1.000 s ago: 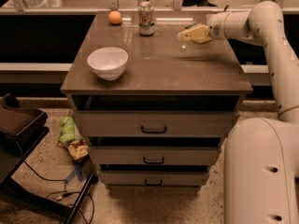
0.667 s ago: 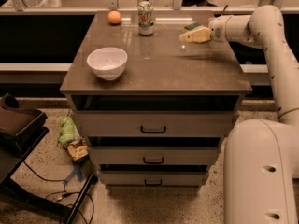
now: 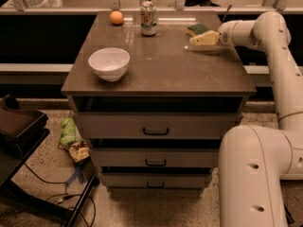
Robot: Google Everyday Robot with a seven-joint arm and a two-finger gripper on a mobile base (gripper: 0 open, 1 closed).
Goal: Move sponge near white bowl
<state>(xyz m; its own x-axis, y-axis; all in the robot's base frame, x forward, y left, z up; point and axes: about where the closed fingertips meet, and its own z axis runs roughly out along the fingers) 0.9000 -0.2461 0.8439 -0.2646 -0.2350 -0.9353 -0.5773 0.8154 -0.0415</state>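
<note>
The sponge (image 3: 197, 30), yellow with a dark green top, lies at the back right of the cabinet top. My gripper (image 3: 202, 39) reaches in from the right, low over the surface, just in front of the sponge and right next to it. I cannot tell whether it touches the sponge. The white bowl (image 3: 109, 63) stands at the front left of the top, far from the sponge.
A drink can (image 3: 148, 18) stands at the back middle and a small orange ball (image 3: 116, 17) at the back left. The cabinet top (image 3: 161, 70) has drawers below. My white arm (image 3: 279, 70) runs down the right side. Clutter and cables lie on the floor at the left.
My gripper has shifted slightly to the right and toward the front. The sponge's green top now shows just beyond it. The bowl, can and ball have not moved.
</note>
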